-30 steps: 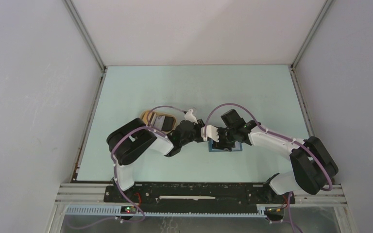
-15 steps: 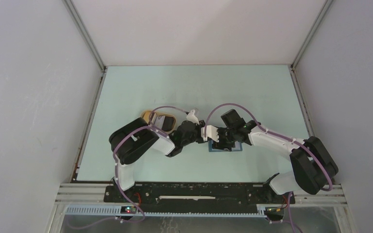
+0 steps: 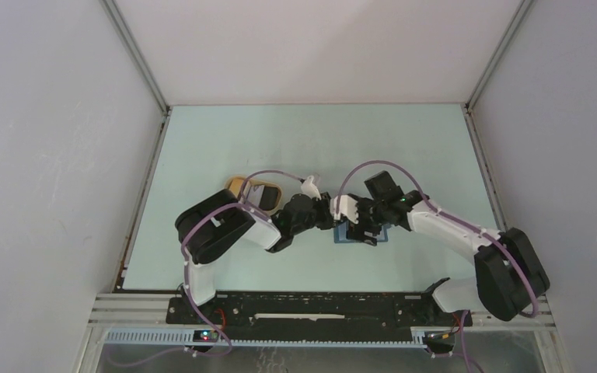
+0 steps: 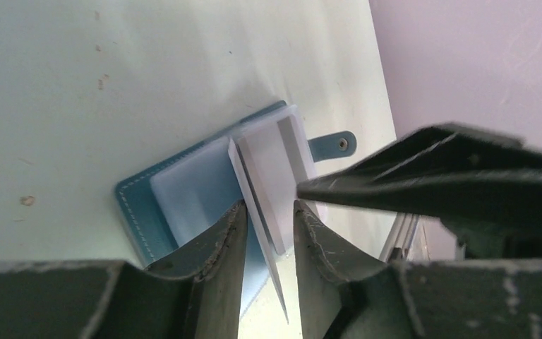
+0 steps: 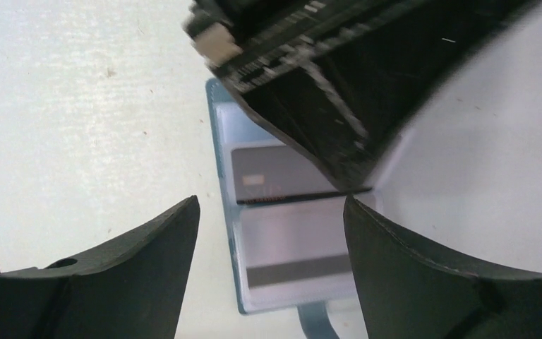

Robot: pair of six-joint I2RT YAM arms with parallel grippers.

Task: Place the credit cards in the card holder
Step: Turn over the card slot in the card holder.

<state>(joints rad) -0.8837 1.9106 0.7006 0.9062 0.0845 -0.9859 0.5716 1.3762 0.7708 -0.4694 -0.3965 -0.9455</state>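
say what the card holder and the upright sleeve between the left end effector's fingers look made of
Card holder: matte teal leather or imitation, judging by pale stitching along its edge; frosted plastic sleeves inside. Upright sleeve: probably thin stiff plastic, smooth pale grey, holding straight on edge.

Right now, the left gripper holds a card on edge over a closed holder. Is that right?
No: the holder lies open, not closed; the left wrist view shows its pale inside. The left gripper holds no card; its fingers stand part open around an upright sleeve of the holder.
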